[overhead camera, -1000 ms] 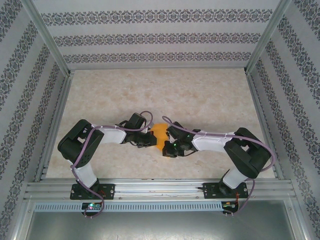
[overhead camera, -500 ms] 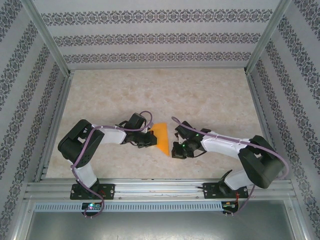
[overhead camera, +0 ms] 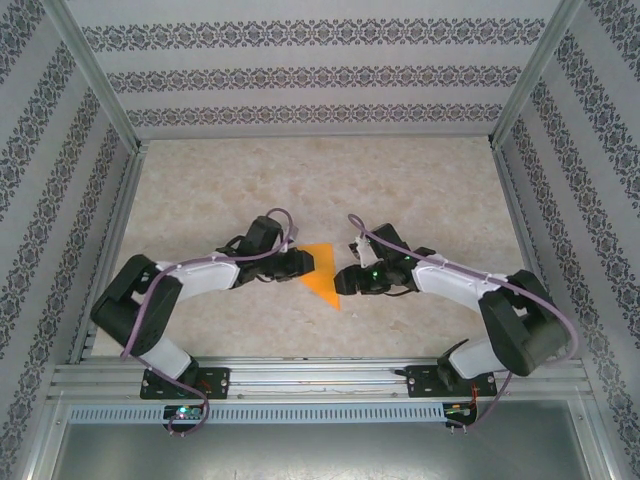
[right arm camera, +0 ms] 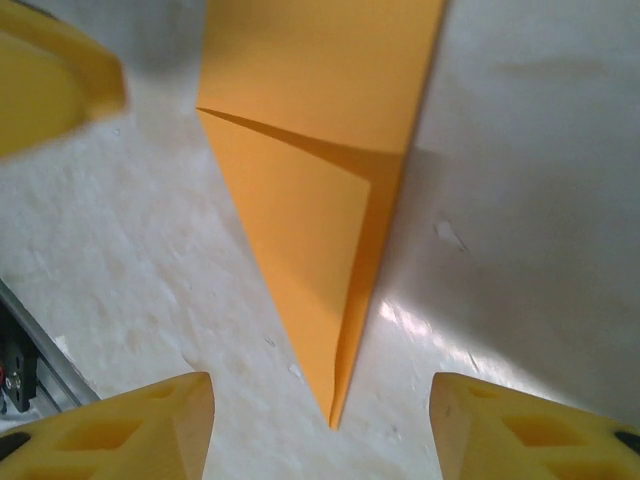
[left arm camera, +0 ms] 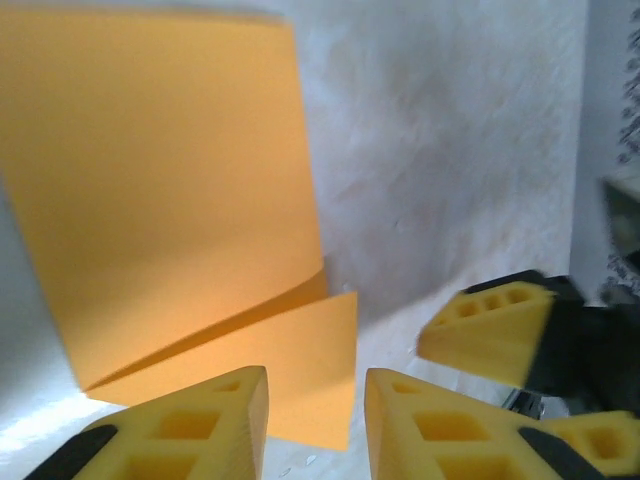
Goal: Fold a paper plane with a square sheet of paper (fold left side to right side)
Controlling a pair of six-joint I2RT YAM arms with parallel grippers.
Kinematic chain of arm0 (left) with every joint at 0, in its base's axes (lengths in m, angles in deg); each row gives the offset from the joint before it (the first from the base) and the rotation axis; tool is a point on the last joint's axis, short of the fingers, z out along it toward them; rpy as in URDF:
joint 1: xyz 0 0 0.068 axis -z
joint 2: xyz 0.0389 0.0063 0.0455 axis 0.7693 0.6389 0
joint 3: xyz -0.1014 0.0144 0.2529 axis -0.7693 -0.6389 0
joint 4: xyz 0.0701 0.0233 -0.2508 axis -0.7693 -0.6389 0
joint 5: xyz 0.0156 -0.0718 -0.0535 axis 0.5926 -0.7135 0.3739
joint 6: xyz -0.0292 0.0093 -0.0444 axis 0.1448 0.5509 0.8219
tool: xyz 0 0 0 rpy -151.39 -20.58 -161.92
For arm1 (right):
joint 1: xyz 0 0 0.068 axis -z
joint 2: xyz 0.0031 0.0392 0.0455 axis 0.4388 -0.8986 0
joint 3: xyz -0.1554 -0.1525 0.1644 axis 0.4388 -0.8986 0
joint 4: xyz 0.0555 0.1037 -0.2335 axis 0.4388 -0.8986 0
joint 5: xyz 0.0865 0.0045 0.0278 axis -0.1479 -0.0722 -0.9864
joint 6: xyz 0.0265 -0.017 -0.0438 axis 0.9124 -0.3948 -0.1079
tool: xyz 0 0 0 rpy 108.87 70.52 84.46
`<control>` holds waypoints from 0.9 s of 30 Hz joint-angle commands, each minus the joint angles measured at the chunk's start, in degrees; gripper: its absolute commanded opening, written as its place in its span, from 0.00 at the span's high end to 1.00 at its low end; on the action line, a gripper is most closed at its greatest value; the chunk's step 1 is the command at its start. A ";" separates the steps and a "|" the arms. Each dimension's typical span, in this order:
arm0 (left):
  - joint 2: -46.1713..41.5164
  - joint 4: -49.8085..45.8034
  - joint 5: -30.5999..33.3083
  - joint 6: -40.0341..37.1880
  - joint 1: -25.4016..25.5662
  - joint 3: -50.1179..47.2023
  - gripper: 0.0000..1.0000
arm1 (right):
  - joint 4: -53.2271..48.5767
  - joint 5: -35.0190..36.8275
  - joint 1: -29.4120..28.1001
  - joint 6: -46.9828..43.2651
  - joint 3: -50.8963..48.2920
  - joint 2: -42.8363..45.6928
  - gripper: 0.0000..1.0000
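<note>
A thin, bright orange sheet of paper (overhead camera: 320, 272), creased into a long triangular shape, is seen lying flat on the pale marbled bench (overhead camera: 400, 190), between the two claws. One folded flap (left arm camera: 270, 350) is slightly lifted along its edge. The left claw (left arm camera: 315, 385) is parted narrowly, its yellow fingers (left arm camera: 190, 430) set at the paper's corner without clamping it. The right claw (right arm camera: 320, 385) is spread wide, and the paper's pointed tip is placed between its fingers, untouched.
</note>
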State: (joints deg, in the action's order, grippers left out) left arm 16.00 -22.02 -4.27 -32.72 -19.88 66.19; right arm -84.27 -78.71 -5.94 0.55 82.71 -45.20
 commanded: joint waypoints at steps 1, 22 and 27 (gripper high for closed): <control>-3.41 -4.08 3.64 -2.30 -3.16 -2.43 0.67 | 4.78 -3.53 0.50 -5.05 3.08 -4.39 0.40; -0.71 3.56 -5.90 1.59 -10.17 -4.41 0.48 | 9.19 -4.78 1.15 -3.39 2.91 -6.77 0.99; 2.67 2.30 -8.15 0.70 -10.16 -0.82 0.48 | 10.79 -4.43 2.08 -2.69 0.87 -2.96 1.00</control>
State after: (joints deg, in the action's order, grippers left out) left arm 17.60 -21.47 -9.12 -32.30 -29.41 62.56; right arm -75.22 -82.97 -4.76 -2.71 85.08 -50.62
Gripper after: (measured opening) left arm 0.518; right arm 0.065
